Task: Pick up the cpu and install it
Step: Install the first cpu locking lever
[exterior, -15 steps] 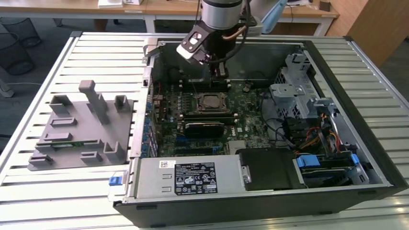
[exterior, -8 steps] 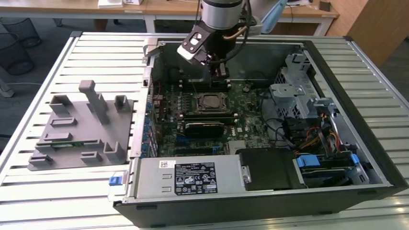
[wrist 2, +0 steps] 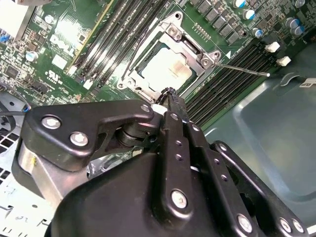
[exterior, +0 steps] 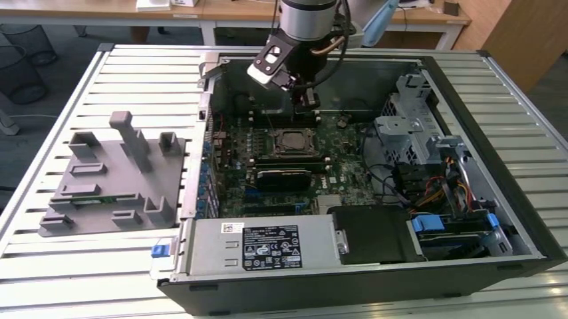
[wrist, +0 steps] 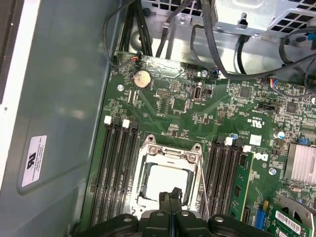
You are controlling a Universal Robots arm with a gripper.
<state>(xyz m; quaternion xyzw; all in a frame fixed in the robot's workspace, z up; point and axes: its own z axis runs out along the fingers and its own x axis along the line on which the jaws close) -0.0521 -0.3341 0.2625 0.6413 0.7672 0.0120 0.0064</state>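
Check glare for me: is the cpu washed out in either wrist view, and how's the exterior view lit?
Second wrist view: the cpu top looks pale with reflection, edges distinct. First wrist view: glare turns the cpu nearly white, the gripper hiding one edge. Exterior view: even light, the computer case shadowed inside, cpu dim.

An office-like lab: slatted metal bench (exterior: 133,73), opened computer tower (exterior: 355,292), wooden desks (exterior: 226,9) and wire wastebaskets (exterior: 25,40) behind.

I see smooth, pale silver metal on the cpu (wrist 2: 167,68). The gripper (wrist 2: 170,93) looks matt black, the table (exterior: 53,266) ribbed light metal.
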